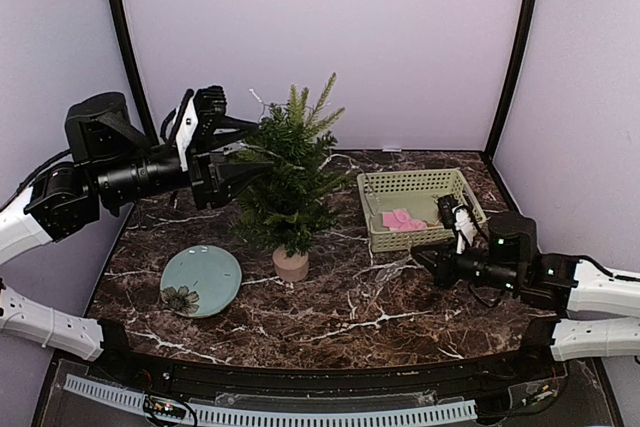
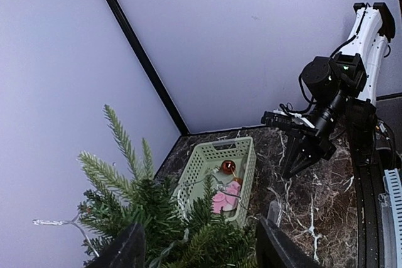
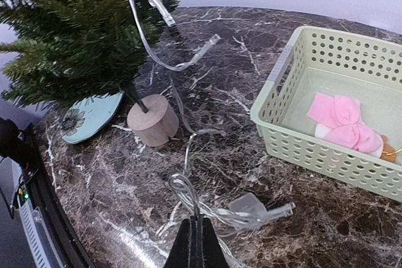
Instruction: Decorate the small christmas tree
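**At Centre: One Wide, One Pinched Tight**

At the middle of the dark brown, white-veined marble table (image 1: 380, 312) we found the small christmas tree (image 1: 290, 172), a miniature artificial fir with bushy dark-green needle branches. It stood upright on a short trunk in a small round beige-pink pot (image 1: 291, 265).

To the left of the pot and apart from it lay a round pale-teal ceramic plate (image 1: 200, 280) with a dark flower painted near its rim. To the right of the tree, toward the back, sat a pale green perforated plastic basket (image 1: 420, 197). Inside it we saw a pink fabric bow (image 1: 403, 219) and, in the left wrist view, a shiny red ball ornament (image 2: 228, 167) just beside the bow.

We saw the left gripper (image 1: 258, 147) raised at the upper left side of the tree. Its two black fingers (image 2: 125, 249) were spread wide, with needle branches reaching into the gap between them. We could not tell whether they touched the branches.

The right gripper (image 3: 196, 233) hung low over the table, just in front of the basket's near side. Its fingers were pressed together on a clear plastic light string (image 3: 160, 9). Thin transparent strands looped out of the fingertips, ran across the marble past the pot and rose into the branches. A clear connector piece (image 3: 251, 208) of that string hung in the air near the fingertips.
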### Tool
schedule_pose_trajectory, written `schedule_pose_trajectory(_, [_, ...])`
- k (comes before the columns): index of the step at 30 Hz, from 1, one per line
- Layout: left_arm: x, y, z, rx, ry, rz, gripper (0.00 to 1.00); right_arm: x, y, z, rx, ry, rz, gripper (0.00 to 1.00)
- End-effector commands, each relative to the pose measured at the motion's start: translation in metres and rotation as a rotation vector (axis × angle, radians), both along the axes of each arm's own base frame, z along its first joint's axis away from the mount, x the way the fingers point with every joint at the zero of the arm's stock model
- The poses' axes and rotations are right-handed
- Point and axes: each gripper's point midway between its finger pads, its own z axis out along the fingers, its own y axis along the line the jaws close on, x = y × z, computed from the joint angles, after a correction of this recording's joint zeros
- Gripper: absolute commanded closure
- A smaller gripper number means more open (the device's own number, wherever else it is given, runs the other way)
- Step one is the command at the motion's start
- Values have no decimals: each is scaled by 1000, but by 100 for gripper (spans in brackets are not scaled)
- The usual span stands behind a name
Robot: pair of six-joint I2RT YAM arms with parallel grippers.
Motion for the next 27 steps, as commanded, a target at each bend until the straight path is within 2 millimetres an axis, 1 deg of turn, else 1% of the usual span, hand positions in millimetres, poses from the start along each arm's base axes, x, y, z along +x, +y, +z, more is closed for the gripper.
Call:
schedule_pose_trajectory(1, [-16, -11, -25, 86, -1, -64, 38, -22, 11, 17, 43, -6, 110, 100])
schedule_pose_trajectory(2, [-17, -14, -28, 100, -9, -70, 39, -26, 15, 25, 59, -18, 137, 100])
schedule_pose_trajectory(4, [-28, -22, -34, 113, -19, -106, 40, -34, 24, 40, 82, -40, 191, 100])
schedule_pose_trajectory(5, [-36, -28, -39, 122, -20, -132, 41, -39, 28, 46, 91, -49, 217, 100])
schedule_pose_trajectory(6, [-39, -33, -42, 131, -31, -141, 43, -43, 32, 52, 99, -57, 242, 100])
schedule_pose_trajectory(7, [-49, -39, -48, 145, -34, -172, 43, -47, 35, 59, 107, -67, 261, 100])
schedule_pose_trajectory(8, [-51, -44, -53, 158, -43, -176, 43, -51, 39, 65, 111, -78, 276, 100])
schedule_pose_trajectory(9, [-60, -49, -59, 170, -47, -201, 44, -52, 42, 71, 117, -90, 281, 100])
schedule_pose_trajectory(10, [-62, -54, -66, 184, -51, -202, 44, -53, 45, 80, 125, -101, 283, 100])
schedule_pose_trajectory(11, [-73, -59, -70, 190, -58, -229, 46, -54, 47, 85, 127, -107, 287, 100])
schedule_pose_trajectory(12, [-73, -63, -78, 210, -70, -216, 47, -56, 49, 90, 134, -113, 293, 100])
schedule_pose_trajectory(13, [-82, -67, -81, 216, -82, -230, 48, -58, 50, 96, 144, -120, 297, 100])
schedule_pose_trajectory(14, [-83, -70, -86, 222, -94, -219, 48, -60, 52, 101, 155, -126, 303, 100])
schedule_pose_trajectory(15, [-90, -74, -89, 224, -99, -235, 49, -61, 53, 103, 160, -126, 304, 100])
schedule_pose_trajectory(16, [-91, -75, -92, 218, -95, -227, 49, -61, 53, 104, 161, -125, 304, 100])
schedule_pose_trajectory(17, [-95, -77, -93, 215, -89, -234, 49, -59, 54, 101, 150, -121, 298, 100])
schedule_pose_trajectory(18, [-97, -77, -94, 199, -71, -240, 49, -55, 53, 93, 118, -109, 278, 100])
schedule_pose_trajectory(19, [-99, -77, -92, 178, -53, -246, 49, -51, 51, 82, 75, -88, 251, 95])
schedule_pose_trajectory(20, [-100, -76, -93, 171, -45, -245, 49, -48, 50, 72, 34, -74, 237, 82])
schedule_pose_trajectory(21, [-100, -73, -91, 157, -36, -243, 49, -47, 49, 59, -12, -51, 234, 71])
schedule_pose_trajectory(22, [-100, -72, -95, 156, -28, -240, 49, -46, 48, 47, -53, -29, 229, 63])
schedule_pose_trajectory(23, [-100, -68, -92, 140, -18, -232, 48, -47, 47, 35, -87, -7, 236, 57])
schedule_pose_trajectory(24, [-99, -66, -96, 142, -10, -229, 48, -49, 47, 22, -124, 15, 246, 52])
schedule_pose_trajectory(25, [-99, -62, -94, 128, 2, -223, 48, -51, 47, 10, -159, 35, 259, 48])
schedule_pose_trajectory(27, [-100, -57, -95, 119, 28, -215, 47, -53, 47, -15, -232, 84, 275, 39])
